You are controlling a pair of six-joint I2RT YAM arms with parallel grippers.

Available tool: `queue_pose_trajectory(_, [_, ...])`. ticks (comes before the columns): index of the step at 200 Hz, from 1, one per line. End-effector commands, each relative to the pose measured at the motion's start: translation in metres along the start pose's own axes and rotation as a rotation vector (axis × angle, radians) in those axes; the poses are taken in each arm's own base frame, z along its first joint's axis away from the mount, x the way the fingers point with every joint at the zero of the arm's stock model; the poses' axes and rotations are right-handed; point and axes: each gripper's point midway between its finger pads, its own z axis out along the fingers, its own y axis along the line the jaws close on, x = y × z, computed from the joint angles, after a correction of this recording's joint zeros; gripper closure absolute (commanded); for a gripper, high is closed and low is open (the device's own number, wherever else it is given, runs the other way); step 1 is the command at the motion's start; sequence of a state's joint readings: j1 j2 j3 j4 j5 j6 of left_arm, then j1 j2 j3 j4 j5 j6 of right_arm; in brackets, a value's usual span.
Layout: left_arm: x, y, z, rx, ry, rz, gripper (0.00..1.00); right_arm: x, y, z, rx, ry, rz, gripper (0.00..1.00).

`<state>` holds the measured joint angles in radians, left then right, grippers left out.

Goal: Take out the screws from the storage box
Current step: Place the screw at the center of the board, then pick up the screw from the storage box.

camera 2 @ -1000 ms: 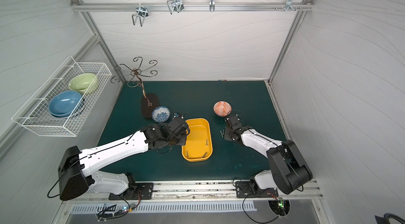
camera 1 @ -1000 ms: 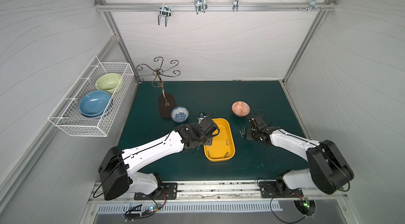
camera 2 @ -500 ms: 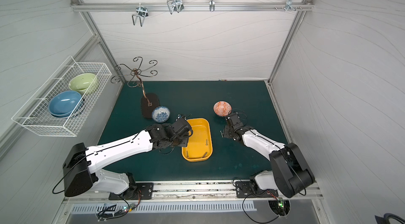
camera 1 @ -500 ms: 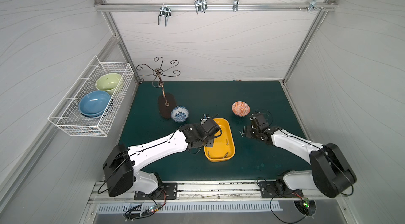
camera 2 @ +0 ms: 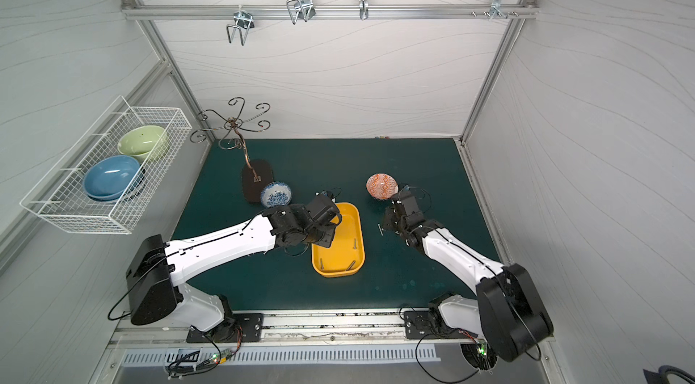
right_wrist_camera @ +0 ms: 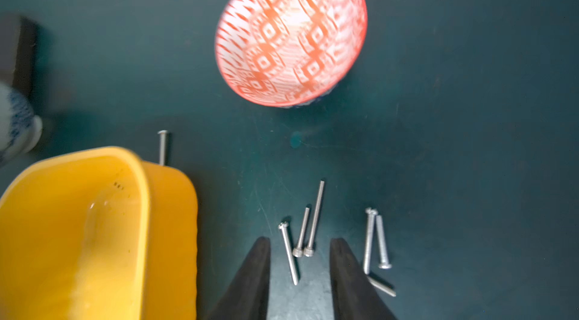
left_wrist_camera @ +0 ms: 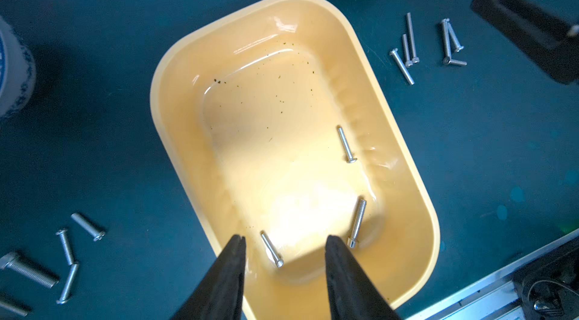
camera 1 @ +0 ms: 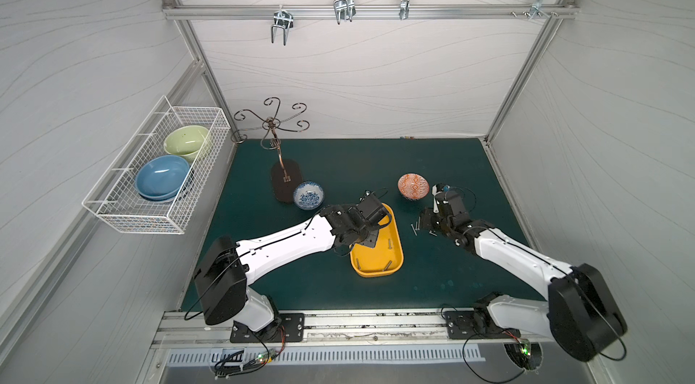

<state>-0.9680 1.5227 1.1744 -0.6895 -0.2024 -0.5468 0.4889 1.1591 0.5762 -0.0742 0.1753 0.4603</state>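
A: Where are the screws (left_wrist_camera: 346, 144)?
B: Three lie in the storage box (left_wrist_camera: 185, 133) — others rest on the surface (right_wrist_camera: 454, 177) beside it.
A: And the claws?
B: Left claw (left_wrist_camera: 285, 238) gapes over the box, empty — right claw (right_wrist_camera: 300, 240) is spread above loose ones, gripping nothing.

- storage box (left_wrist_camera: 155, 108): yellow, shallow, rounded corners, upright; I count three silver screws (left_wrist_camera: 346, 144) lying flat inside
- remaining screws: loose on mat (left_wrist_camera: 94, 114), clustered either side

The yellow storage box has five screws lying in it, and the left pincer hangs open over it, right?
Not five. The left wrist view shows three screws in the storage box; the left pincer does hang open over it.
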Motion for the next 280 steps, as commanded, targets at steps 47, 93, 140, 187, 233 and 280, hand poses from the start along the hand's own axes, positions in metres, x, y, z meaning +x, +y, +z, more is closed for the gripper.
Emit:
queue_pose_trajectory(47, [0.011, 0.016, 0.011, -0.149, 0.078, -0.026, 0.57, 0.002, -0.002, -0.007, -0.07, -0.144, 0.049, 0.46])
queue_pose_trajectory(93, [0.009, -0.005, 0.047, -0.121, 0.128, -0.014, 0.58, 0.013, 0.015, 0.026, -0.123, -0.039, 0.019, 0.49])
queue_pose_trajectory(140, [0.0, -0.007, 0.061, -0.149, 0.143, 0.025, 0.59, 0.018, -0.005, 0.016, -0.075, -0.138, 0.03, 0.45])
queue_pose_trajectory(187, [-0.004, 0.003, 0.046, -0.166, 0.162, -0.003, 0.57, 0.053, 0.015, -0.01, -0.112, -0.25, -0.089, 0.42])
queue_pose_trajectory(233, [-0.004, 0.001, 0.052, -0.162, 0.189, 0.028, 0.6, 0.047, 0.009, -0.059, -0.096, -0.264, 0.024, 0.33])
queue_pose_trajectory(280, [-0.001, 0.001, 0.028, -0.125, 0.24, 0.041, 0.58, 0.002, 0.013, -0.1, -0.066, -0.317, 0.08, 0.22])
